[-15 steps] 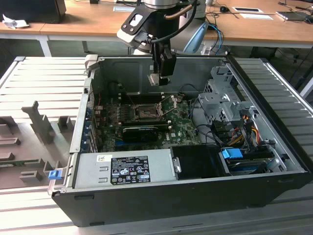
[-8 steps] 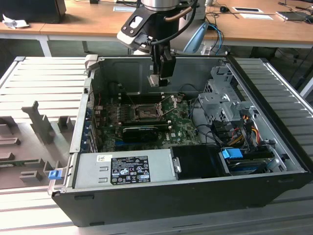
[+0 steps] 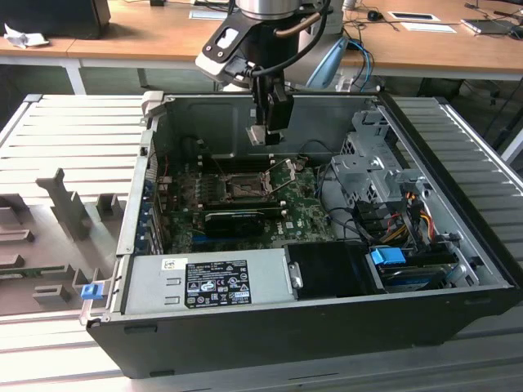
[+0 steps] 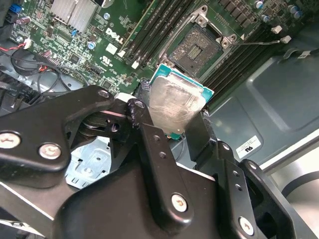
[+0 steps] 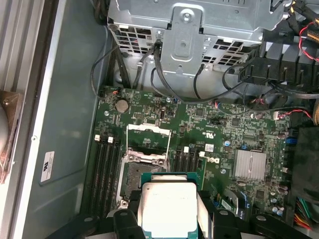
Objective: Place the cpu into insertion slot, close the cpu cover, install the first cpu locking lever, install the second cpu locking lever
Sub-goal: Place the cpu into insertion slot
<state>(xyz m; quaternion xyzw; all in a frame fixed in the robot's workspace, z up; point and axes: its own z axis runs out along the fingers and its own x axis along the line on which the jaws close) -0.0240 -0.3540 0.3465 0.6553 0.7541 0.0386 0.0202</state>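
My gripper hangs over the back of the open computer case and is shut on the cpu, a small square chip with a pale silvery face and a teal edge. In the first wrist view the cpu sits between the two black fingers, just above and beside the insertion slot. The insertion slot is a dark square socket on the green board, uncovered. The cpu cover, a thin metal frame, is swung open off the socket. In the exterior view the insertion slot lies below the gripper.
A thin wire lever stands loose beside the socket. A long black expansion card lies in front of it, and memory slots run alongside. A silver heat sink, the drive cage, cables and the power supply crowd the case.
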